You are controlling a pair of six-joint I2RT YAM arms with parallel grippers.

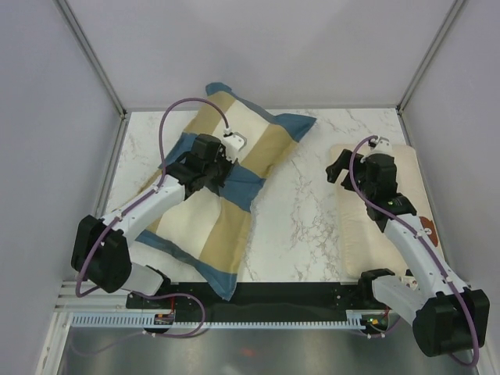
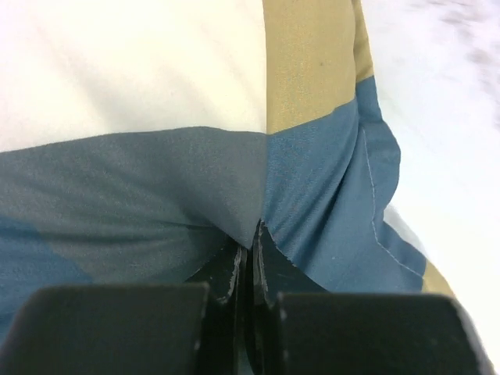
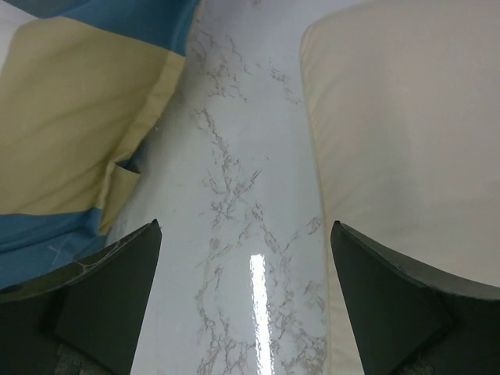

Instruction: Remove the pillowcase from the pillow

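1. Marble-topped table (image 1: 312, 219) carries the pillowcase (image 1: 223, 230), lying diagonally on the left. It is limp enough that we judge it is empty, with the pillow out on the right.
2. Our left gripper (image 2: 250, 242) is pinched closed on a fold of blue fabric mid-cover, likely to get a hold for pulling the cover away.
3. Our right gripper (image 3: 244, 228) hangs spread wide over bare marble between the pillowcase and the cream pillow (image 3: 406, 117), holding nothing and free to help.
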